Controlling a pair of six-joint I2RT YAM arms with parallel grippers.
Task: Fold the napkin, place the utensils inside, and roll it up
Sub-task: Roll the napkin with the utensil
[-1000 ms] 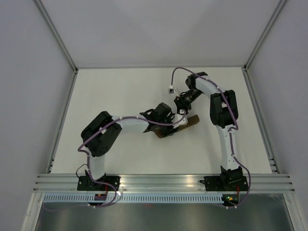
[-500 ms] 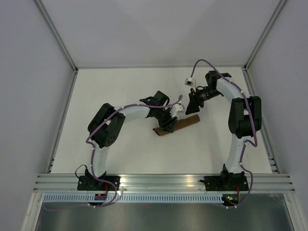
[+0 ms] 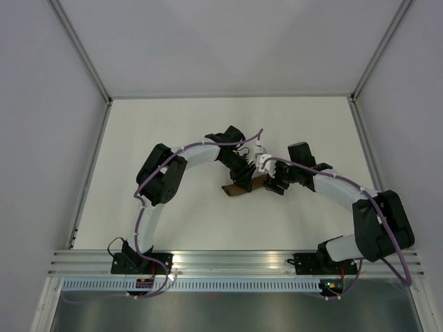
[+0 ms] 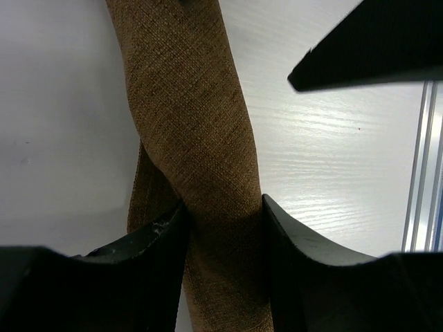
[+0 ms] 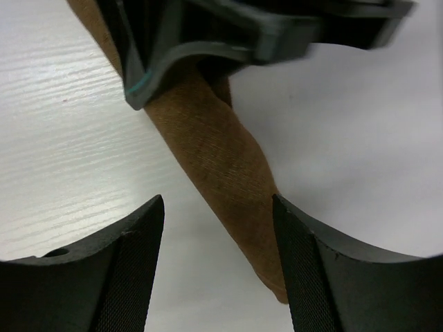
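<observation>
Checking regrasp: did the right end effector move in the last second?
Yes: right end effector came toward the near rail, from beyond the napkin to its right end.

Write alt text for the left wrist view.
The rolled brown napkin runs top to bottom across the white table, pinched on both sides between the left gripper's black fingers. A dark blurred shape juts in at the upper right.

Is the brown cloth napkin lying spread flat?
No, the dark brown woven cloth napkin is a rolled tube held in the left claw.
</observation>
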